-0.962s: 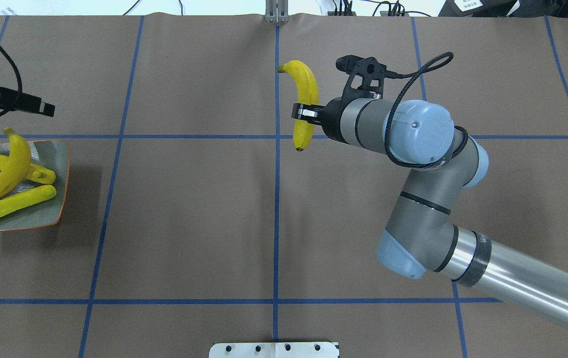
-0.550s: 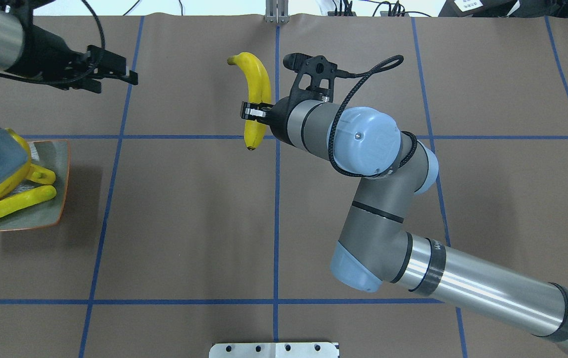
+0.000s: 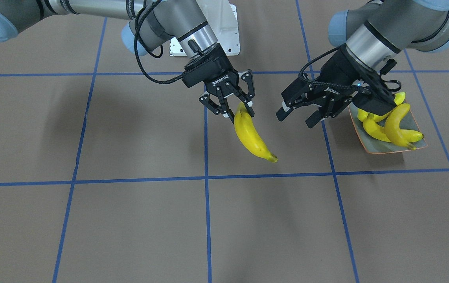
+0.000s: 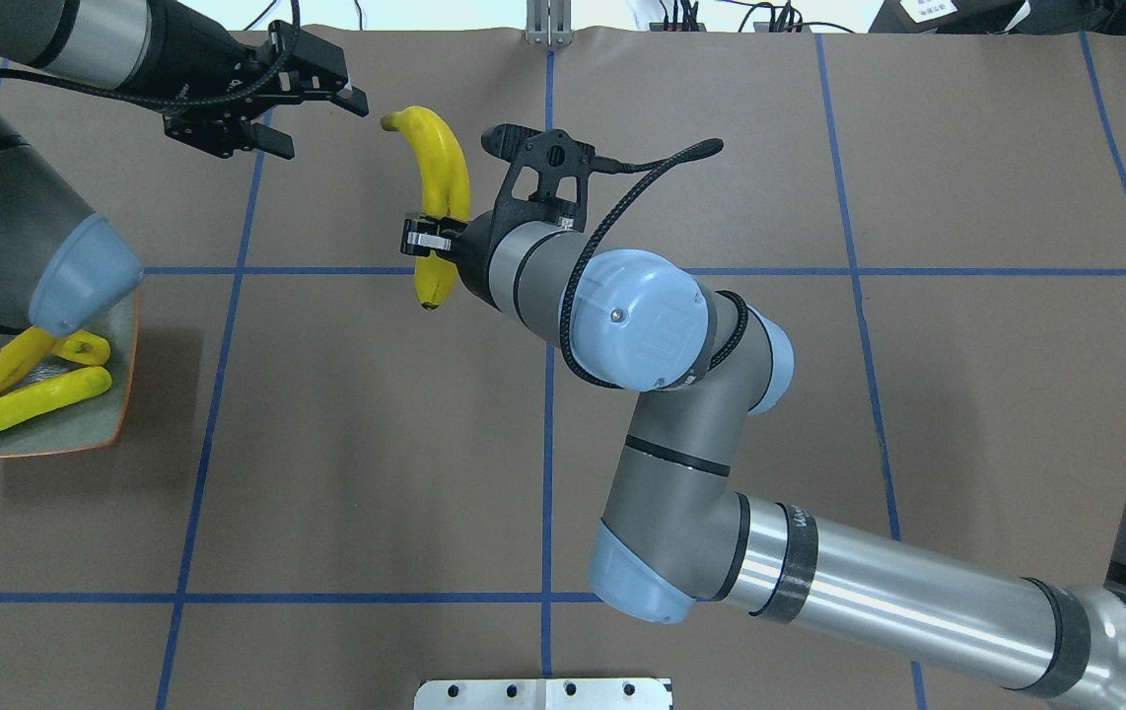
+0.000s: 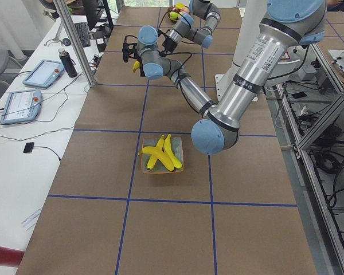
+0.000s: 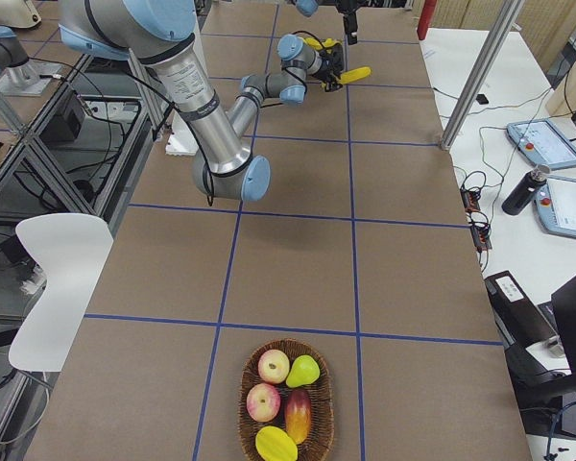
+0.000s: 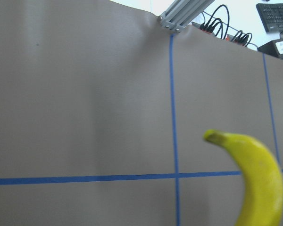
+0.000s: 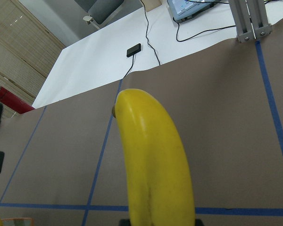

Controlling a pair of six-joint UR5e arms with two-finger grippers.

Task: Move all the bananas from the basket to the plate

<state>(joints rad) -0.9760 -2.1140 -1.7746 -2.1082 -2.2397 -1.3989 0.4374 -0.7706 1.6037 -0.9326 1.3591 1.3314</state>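
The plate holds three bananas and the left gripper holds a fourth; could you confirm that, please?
Not quite: the right gripper holds the fourth banana, as the overhead view shows. The plate does hold three bananas.

Brand name on both grippers

White "ROBOTIQ" lettering stands on the black body of the right gripper [image 3: 239, 113] and again on the black body of the left gripper [image 3: 296, 119], seen from the front. Print on the right arm [image 4: 859, 582] is too small to read.
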